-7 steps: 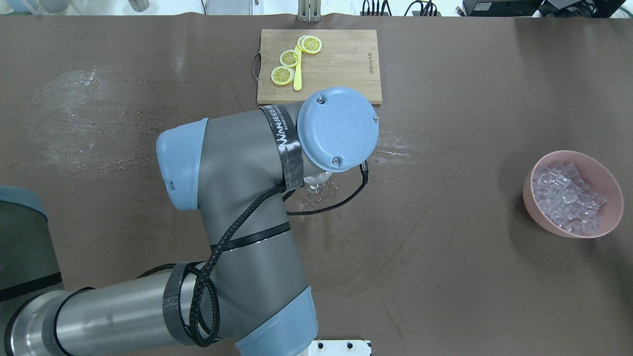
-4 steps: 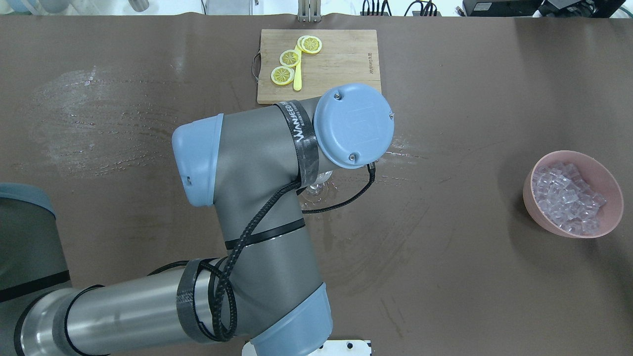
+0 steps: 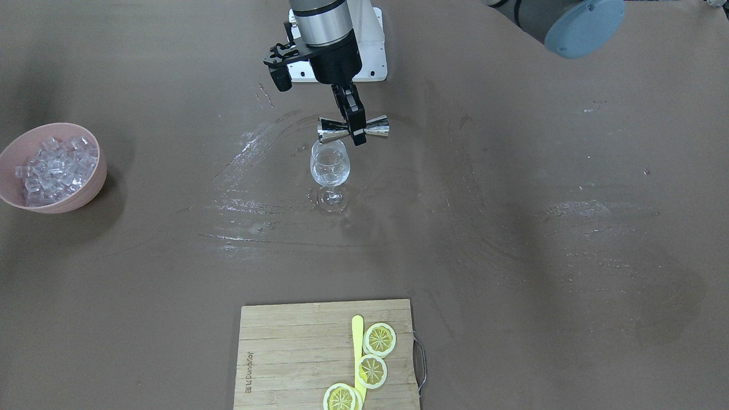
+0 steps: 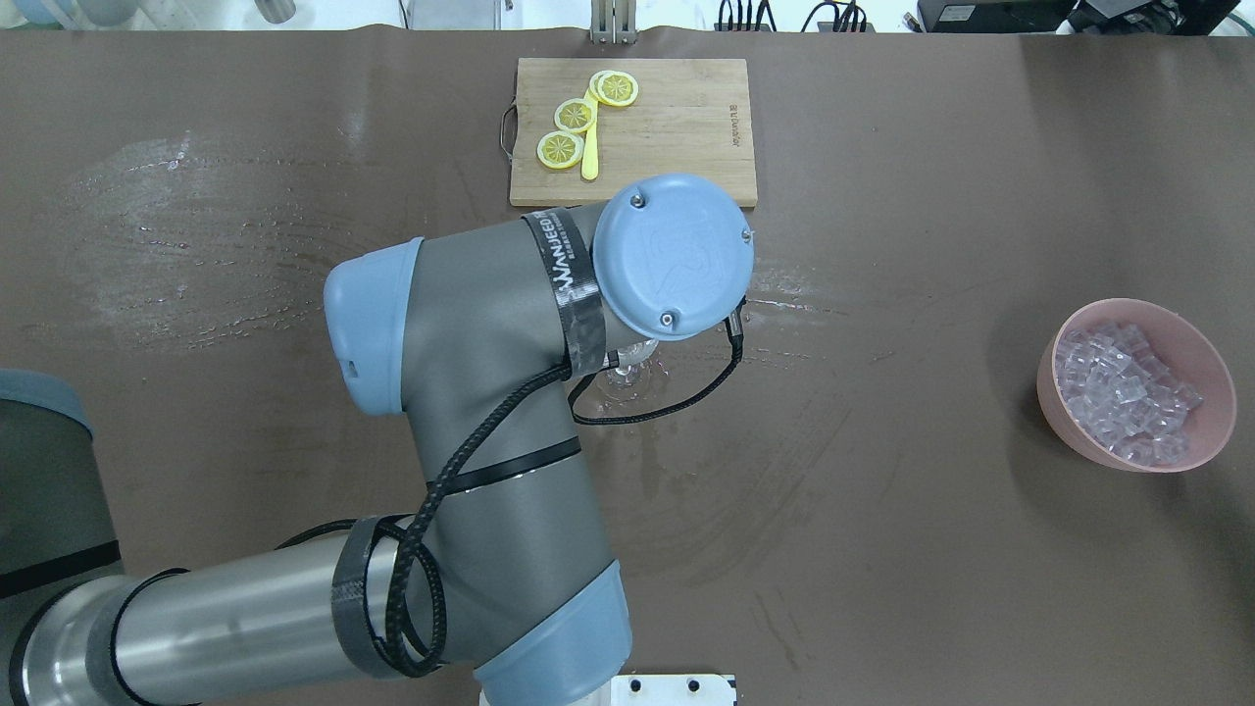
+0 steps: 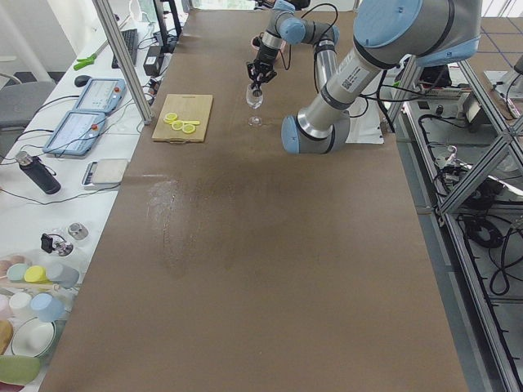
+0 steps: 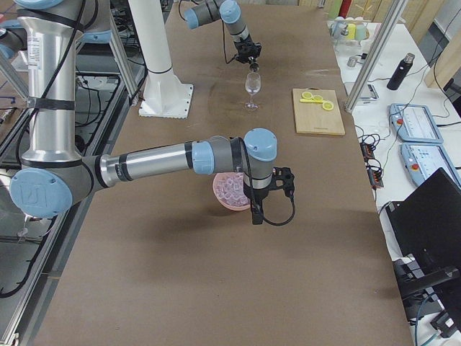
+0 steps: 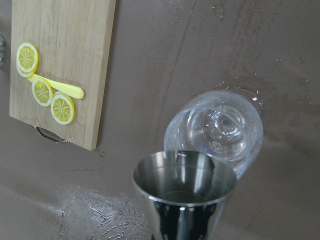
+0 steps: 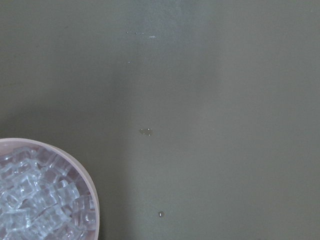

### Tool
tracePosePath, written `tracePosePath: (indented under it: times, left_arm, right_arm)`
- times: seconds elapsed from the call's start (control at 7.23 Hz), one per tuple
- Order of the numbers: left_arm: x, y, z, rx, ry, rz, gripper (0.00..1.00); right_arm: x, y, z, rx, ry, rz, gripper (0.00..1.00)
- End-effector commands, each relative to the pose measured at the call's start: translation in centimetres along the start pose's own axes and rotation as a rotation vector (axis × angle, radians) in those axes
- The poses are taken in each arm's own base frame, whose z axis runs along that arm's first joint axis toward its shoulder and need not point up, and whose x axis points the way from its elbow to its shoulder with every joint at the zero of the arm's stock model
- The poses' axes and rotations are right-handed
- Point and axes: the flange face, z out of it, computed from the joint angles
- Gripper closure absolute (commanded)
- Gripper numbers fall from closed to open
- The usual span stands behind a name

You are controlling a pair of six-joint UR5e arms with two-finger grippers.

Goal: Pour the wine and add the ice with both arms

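Observation:
My left gripper (image 3: 357, 135) is shut on a steel double-ended jigger (image 3: 330, 130) and holds it on its side just above the rim of a clear wine glass (image 3: 329, 165) standing mid-table. The left wrist view shows the jigger's mouth (image 7: 185, 190) in front of the glass (image 7: 220, 125). In the overhead view the left arm (image 4: 490, 392) hides all but the glass's foot (image 4: 627, 371). The ice (image 4: 1123, 392) fills a pink bowl (image 4: 1221, 392). The right gripper (image 6: 254, 215) hangs beside the bowl and shows only in the exterior right view, so I cannot tell its state.
A wooden cutting board (image 4: 677, 127) with lemon slices (image 4: 561, 149) and a yellow stick lies at the far edge. Wet streaks (image 3: 250, 205) ring the glass. The white base block (image 3: 373, 62) stands at the near edge. The right wrist view shows the ice (image 8: 40, 205) at lower left.
The left arm's wrist swung a little to the right and then came back left to about where it was. The bowl and the board have not moved.

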Motion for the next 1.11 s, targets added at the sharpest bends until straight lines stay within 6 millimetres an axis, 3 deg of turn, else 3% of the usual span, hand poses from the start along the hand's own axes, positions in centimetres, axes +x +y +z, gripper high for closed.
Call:
tracePosePath:
  times: [0.0,0.28,0.42,0.83,0.97]
  left_arm:
    - [-0.5,1.7,-2.2,0.098,-0.005,-0.017,1.0]
    - [-1.5,2.0,-3.2,0.143,0.013,-0.071,1.0]
    - [-1.9,3.0,-2.0,0.161,0.045,-0.128,1.0]
    - [-5.2,8.6,1.5,0.25,0.07,-0.197,1.0]
    - [-5.4,11.1,3.4,0.297,0.081,-0.208,1.0]
  right_arm:
    - [-0.1,0.0,-0.1,0.002,0.0,-0.002,0.0]
    - [0.0,0.0,0.0,0.001,0.0,-0.002,0.0]
    - [-0.1,0.0,-0.1,0.003,0.0,-0.004,0.0]
    - [-0.1,0.0,-0.2,0.004,0.0,-0.005,0.0]
    - [-0.2,0.0,-0.2,0.005,0.0,-0.006,0.0]
